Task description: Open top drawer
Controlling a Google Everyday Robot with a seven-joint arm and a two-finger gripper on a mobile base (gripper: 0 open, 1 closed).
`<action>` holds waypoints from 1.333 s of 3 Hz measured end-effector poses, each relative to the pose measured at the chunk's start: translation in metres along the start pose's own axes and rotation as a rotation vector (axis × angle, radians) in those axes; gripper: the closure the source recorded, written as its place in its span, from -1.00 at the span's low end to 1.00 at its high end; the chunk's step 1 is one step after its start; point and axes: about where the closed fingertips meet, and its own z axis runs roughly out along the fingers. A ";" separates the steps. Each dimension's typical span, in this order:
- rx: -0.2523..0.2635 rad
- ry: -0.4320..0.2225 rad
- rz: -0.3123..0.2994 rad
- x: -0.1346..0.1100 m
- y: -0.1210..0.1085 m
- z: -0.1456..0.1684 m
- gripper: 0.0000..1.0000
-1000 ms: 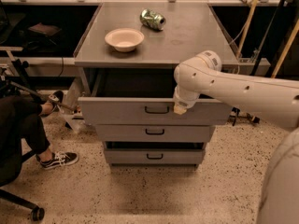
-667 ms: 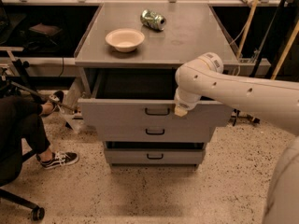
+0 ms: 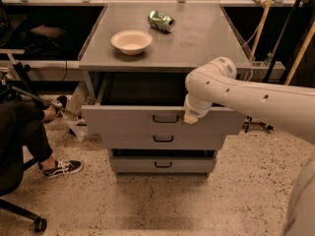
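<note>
The top drawer (image 3: 123,121) of the grey cabinet stands pulled out, its dark inside showing under the tabletop. Its flat grey front carries a small black bar handle (image 3: 165,118) at the centre. My gripper (image 3: 190,117) is at the top edge of the drawer front, just right of the handle, at the end of the white arm that reaches in from the right. The wrist hides most of the gripper. Two narrower drawers (image 3: 162,139) sit below it; the lowest one (image 3: 162,164) stands slightly out.
On the cabinet top (image 3: 206,43) lie a cream bowl (image 3: 131,41) and a crushed green can (image 3: 161,20). A seated person's leg and black sneaker (image 3: 60,168) are on the floor at the left, by a chair castor (image 3: 38,224). Poles lean at the back right.
The top drawer front has come slightly further out toward the camera, and my gripper has moved with it. The bowl and the can have not moved.
</note>
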 end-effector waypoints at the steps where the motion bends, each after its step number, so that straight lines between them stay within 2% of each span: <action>1: 0.000 0.000 0.000 -0.001 0.000 -0.002 1.00; 4: 0.000 -0.007 -0.006 0.003 0.010 -0.004 1.00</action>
